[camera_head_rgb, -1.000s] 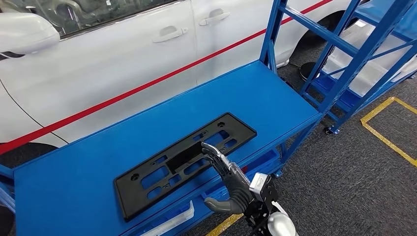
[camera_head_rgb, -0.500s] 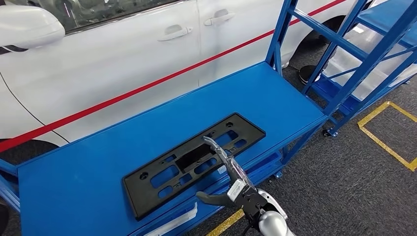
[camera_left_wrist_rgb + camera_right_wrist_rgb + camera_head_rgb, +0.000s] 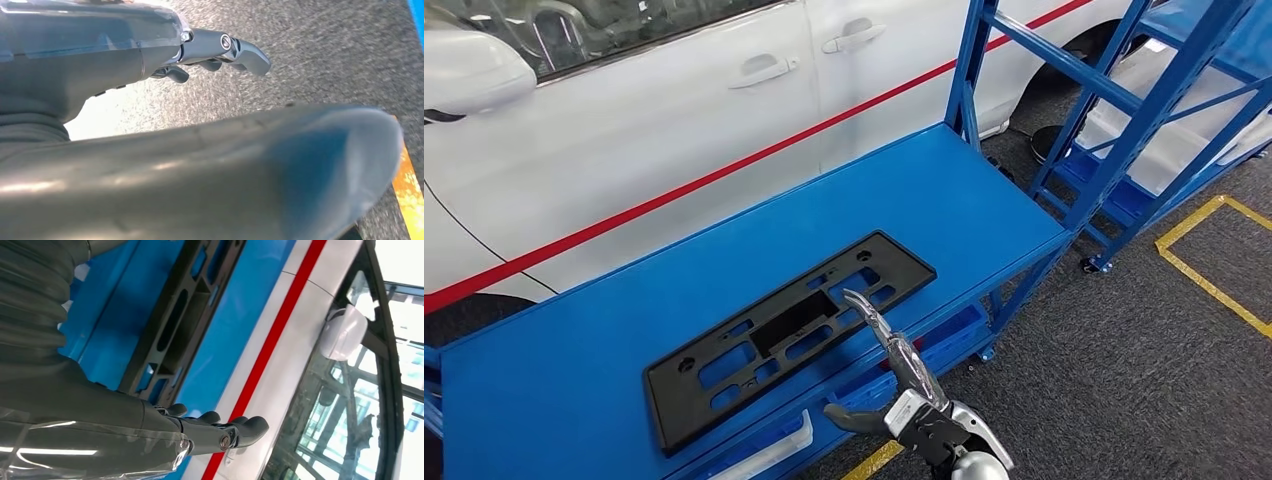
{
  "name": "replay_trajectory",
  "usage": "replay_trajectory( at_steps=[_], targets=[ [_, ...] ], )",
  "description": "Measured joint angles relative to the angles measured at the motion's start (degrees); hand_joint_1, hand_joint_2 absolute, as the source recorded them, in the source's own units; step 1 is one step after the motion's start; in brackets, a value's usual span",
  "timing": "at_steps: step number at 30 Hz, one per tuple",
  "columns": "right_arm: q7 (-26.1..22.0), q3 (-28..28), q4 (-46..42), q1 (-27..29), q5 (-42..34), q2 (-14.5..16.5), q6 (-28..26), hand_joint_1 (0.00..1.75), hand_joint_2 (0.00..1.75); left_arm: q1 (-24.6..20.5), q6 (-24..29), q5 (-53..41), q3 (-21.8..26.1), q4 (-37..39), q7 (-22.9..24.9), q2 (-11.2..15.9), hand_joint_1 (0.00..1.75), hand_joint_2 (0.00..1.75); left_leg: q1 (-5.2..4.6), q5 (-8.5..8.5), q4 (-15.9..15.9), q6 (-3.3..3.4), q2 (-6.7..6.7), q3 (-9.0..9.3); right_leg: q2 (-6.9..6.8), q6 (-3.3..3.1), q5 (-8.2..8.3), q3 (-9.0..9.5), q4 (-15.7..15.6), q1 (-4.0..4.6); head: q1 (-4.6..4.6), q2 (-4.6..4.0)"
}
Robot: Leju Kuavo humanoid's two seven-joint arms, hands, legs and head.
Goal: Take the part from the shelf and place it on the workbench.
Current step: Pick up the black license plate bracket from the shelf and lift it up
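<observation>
The part, a long black plate frame (image 3: pixel 789 335) with several cut-outs, lies flat on the blue workbench (image 3: pixel 904 195), close to its front edge. My right hand (image 3: pixel 894 370) hovers at that front edge with its fingers stretched out toward the part and the thumb spread to the side, holding nothing. Its fingertips (image 3: pixel 856 297) reach over the part's near edge. In the right wrist view the right hand (image 3: pixel 215 432) is open above the part (image 3: pixel 182 320). My left hand (image 3: pixel 220 47) hangs over the grey floor with straight fingers and nothing in it.
A white car (image 3: pixel 674 110) with a red stripe stands just behind the bench. A blue shelf rack (image 3: pixel 1124 100) stands at the right end of the bench. Yellow floor lines (image 3: pixel 1214 270) mark the grey carpet to the right.
The right hand has turned a little but has barely moved from its place. The part lies where it was; the camera has swayed slightly.
</observation>
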Motion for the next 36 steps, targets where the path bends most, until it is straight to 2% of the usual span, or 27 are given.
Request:
replay_trajectory(
  at_steps=[1, 2, 4, 5, 7, 10, 12, 14, 15, 16, 17, 19, 20, 21, 22, 24, 26, 27, 29, 30, 31, 32, 33, 34, 36],
  targets=[
    [-0.2, 0.0, 0.0, 0.2, 0.7, -0.1, -0.4, 0.0, 1.75, 0.2, 0.1, 0.0, 0.5, 0.0, -0.1, 0.2, 0.0, 0.0, 0.0, 0.5, 0.4, 0.07, 0.0, -0.24, 0.05, -0.07, -0.04, 0.03, 0.1, 0.14, 0.01, 0.0],
    [-0.4, 0.0, 0.0, 0.3, 1.5, -0.2, -1.0, 0.0, 1.75, 0.3, 0.2, 0.0, 0.9, 0.0, -0.3, 0.3, 0.0, 0.0, -0.02, 2.04, -1.7, 0.21, 0.0, 0.67, 0.13, -0.08, -0.1, 0.1, 0.2, 0.26, 0.01, -0.01],
    [-0.7, 0.1, 0.0, 0.3, 4.0, -0.3, -2.7, 0.0, 1.75, 0.4, 0.2, 0.0, 1.8, 0.0, -0.8, 0.6, 0.0, 0.0, -0.12, 5.81, -9.4, 0.7, -0.01, 4.3, 0.23, 0.03, -0.31, 0.19, 0.4, 0.46, 0.02, -0.01],
    [-0.8, 0.2, 0.0, 0.3, 5.5, -0.4, -3.7, 0.0, 1.75, 0.4, 0.1, 0.0, 2.2, 0.0, -1.2, 0.8, 0.0, 0.0, -0.22, 7.03, -12.7, 0.96, -0.02, 5.9, 0.27, 0.19, -0.46, 0.15, 0.7, 0.58, 0.03, -0.01],
    [-0.8, 0.6, 0.0, 0.3, 9.2, -0.5, -6.2, 0.0, 1.75, 0.4, -0.2, 0.0, 2.9, 0.0, -1.9, 0.9, 0.0, 0.0, -0.46, 7.58, -15.7, 1.46, -0.04, 7.19, 0.27, 0.64, -0.61, -0.02, 0.9, 0.65, 0.08, 0.0],
    [-0.8, 1.3, 0.1, 0.2, 14.6, -0.8, -9.9, 0.0, 1.75, 0.6, -0.9, 0.0, 3.8, 0.0, -2.8, 0.9, 0.0, 0.0, -0.35, 8.1, -16.3, 2.3, 0.02, 7.43, 0.24, 1.49, -1.04, -0.17, 1.4, 0.42, 0.11, 0.0],
    [-0.8, 1.9, 0.3, -0.1, 17.7, -1.0, -12.3, 0.0, 1.75, 0.6, -1.2, 0.0, 4.1, 0.0, -3.2, 0.9, 0.0, 0.0, -0.1, 8.44, -16.9, 2.83, 0.1, 7.64, 0.22, 2.14, -3.5, -1.81, 5.2, 0.21, 0.25, 0.0],
    [-0.7, 2.5, 1.0, -0.4, 21.3, -1.2, -15.1, 0.0, 1.75, 0.7, -1.5, 0.0, 4.3, 0.0, -3.4, 1.0, 0.0, 0.0, -0.12, 8.49, -16.9, 2.96, 0.12, 7.55, 0.21, 2.72, -7.0, -5.27, 12.4, -0.22, 0.36, 0.0],
    [-0.6, 2.9, 1.5, -0.4, 23.4, -1.3, -16.9, 0.0, 1.75, 0.7, -1.6, 0.0, 4.4, 0.0, -3.4, 0.9, 0.0, 0.0, -0.12, 8.49, -16.9, 2.96, 0.12, 7.51, 0.2, 2.95, -7.9, -6.71, 15.3, -0.46, 0.36, 0.0],
    [-0.5, 3.3, 2.0, -0.5, 25.5, -1.5, -18.7, 0.0, 1.75, 0.8, -1.7, 0.0, 4.5, 0.0, -3.4, 0.9, 0.0, 0.0, -0.11, 8.47, -16.9, 2.94, 0.1, 7.52, 0.17, 3.12, -7.74, -7.31, 16.3, -0.66, 0.36, 0.0],
    [-0.3, 3.7, 2.5, -0.6, 27.5, -1.5, -20.4, 0.0, 1.75, 0.8, -1.8, 0.0, 4.6, 0.0, -3.4, 0.9, 0.0, 0.0, -0.08, 8.44, -16.9, 2.88, 0.08, 7.58, 0.13, 3.22, -6.48, -6.78, 15.2, -0.84, 0.36, 0.0],
    [0.3, 4.4, 3.6, -1.1, 31.0, -1.7, -23.6, 0.0, 1.75, 0.8, -1.9, 0.0, 4.8, 0.0, -3.5, 0.8, 0.0, 0.0, -0.03, 8.32, -16.9, 2.62, 0.02, 7.81, 0.0, 3.16, -2.61, -3.22, 7.9, -1.09, 0.37, 0.0],
    [0.8, 4.8, 4.1, -1.5, 32.5, -1.7, -25.2, 0.0, 1.75, 0.8, -2.0, 0.0, 4.8, 0.0, -3.5, 0.7, 0.0, 0.0, -0.11, 8.22, -16.8, 2.35, 0.0, 7.85, -0.05, 3.02, -1.26, -1.47, 4.3, -1.01, 0.36, 0.0],
    [1.3, 5.2, 4.7, -1.8, 34.0, -1.7, -26.7, 0.0, 1.75, 0.8, -2.0, 0.0, 4.9, 0.0, -3.5, 0.7, 0.0, 0.0, -0.17, 8.17, -16.7, 2.03, 0.0, 7.83, -0.06, 2.84, -0.59, -0.38, 1.9, -0.89, 0.34, 0.0],
    [1.8, 5.5, 5.2, -2.1, 35.4, -1.7, -28.2, 0.0, 1.75, 0.8, -2.0, 0.0, 4.9, 0.0, -3.5, 0.7, 0.0, 0.0, -0.23, 8.14, -16.7, 1.67, 0.0, 7.77, -0.05, 2.62, -0.53, 0.03, 0.8, -0.7, 0.33, 0.0],
    [2.6, 6.1, 6.1, -2.4, 37.7, -1.7, -30.3, 0.0, 1.75, 0.7, -2.1, 0.0, 5.1, 0.0, -3.5, 0.7, 0.0, 0.0, -0.2, 8.1, -16.8, 0.89, 0.01, 7.75, 0.03, 2.01, -0.45, 0.01, 0.6, -0.52, 0.3, 0.0],
    [3.6, 6.7, 6.7, -2.6, 40.1, -1.7, -32.0, 0.0, 1.75, 0.7, -2.2, 0.0, 5.1, 0.0, -3.6, 0.7, 0.0, 0.0, -0.05, 6.99, -15.4, 0.32, -0.01, 7.25, 0.01, 1.22, -0.2, 0.23, 0.1, -0.61, 0.28, 0.0],
    [4.1, 7.0, 7.0, -2.7, 41.4, -1.7, -32.7, 0.0, 1.75, 0.7, -2.3, 0.0, 5.2, 0.0, -3.6, 0.7, 0.0, 0.0, 0.0, 5.51, -13.1, 0.17, -0.03, 6.22, -0.04, 0.85, -0.12, 0.34, -0.1, -0.68, 0.26, 0.0],
    [5.1, 7.6, 7.6, -2.8, 44.2, -1.7, -34.1, 0.0, 1.75, 0.8, -2.5, 0.0, 5.2, 0.0, -3.7, 0.7, 0.0, 0.0, 0.04, 1.72, -5.6, 0.02, -0.04, 2.74, -0.12, 0.37, -0.19, 0.32, -0.2, -0.47, 0.23, 0.0],
    [5.6, 7.9, 8.0, -2.8, 45.4, -1.7, -34.6, 0.0, 1.75, 0.9, -2.7, 0.0, 5.2, 0.0, -3.7, 0.7, 0.0, 0.0, 0.04, 0.47, -2.1, -0.04, -0.04, 1.05, -0.11, 0.28, -0.23, 0.3, -0.1, -0.34, 0.24, 0.0],
    [6.0, 8.2, 8.5, -2.8, 46.3, -1.8, -35.0, 0.0, 1.75, 1.0, -2.8, -0.1, 5.2, 0.0, -3.8, 0.7, 0.0, 0.0, 0.04, 0.34, -0.4, -0.06, -0.04, 0.19, -0.09, 0.24, -0.26, 0.31, -0.1, -0.24, 0.25, 0.0],
    [6.3, 8.4, 8.9, -2.8, 46.9, -1.8, -35.3, 0.0, 1.75, 1.1, -2.9, -0.1, 5.2, 0.0, -3.9, 0.7, 0.0, 0.0, 0.04, 1.28, -0.8, -0.03, -0.04, 0.33, -0.05, 0.22, -0.31, 0.35, 0.0, -0.17, 0.25, 0.0],
    [6.4, 8.6, 9.3, -2.9, 47.1, -1.8, -35.4, 0.0, 1.75, 1.1, -3.0, -0.1, 5.2, 0.0, -3.9, 0.7, 0.0, 0.0, 0.04, 3.16, -3.5, 0.08, -0.04, 1.59, 0.01, 0.26, -0.38, 0.43, 0.1, -0.13, 0.25, 0.0],
    [6.5, 8.7, 9.6, -3.0, 47.2, -1.9, -35.5, 0.0, 1.75, 1.1, -3.1, -0.1, 5.2, 0.0, -4.0, 0.7, 0.0, 0.0, 0.03, 5.3, -7.5, 0.26, -0.04, 3.48, 0.05, 0.36, -0.49, 0.48, 0.2, -0.12, 0.25, 0.0],
    [6.5, 9.1, 10.4, -3.7, 47.1, -2.0, -35.5, 0.0, 1.75, 1.1, -3.3, -0.1, 5.2, 0.0, -4.0, 0.7, 0.0, 0.0, -0.13, 7.65, -14.2, 0.73, -0.06, 6.51, 0.14, 0.77, -0.76, 0.31, 0.7, 0.05, 0.27, 0.0]
  ],
)
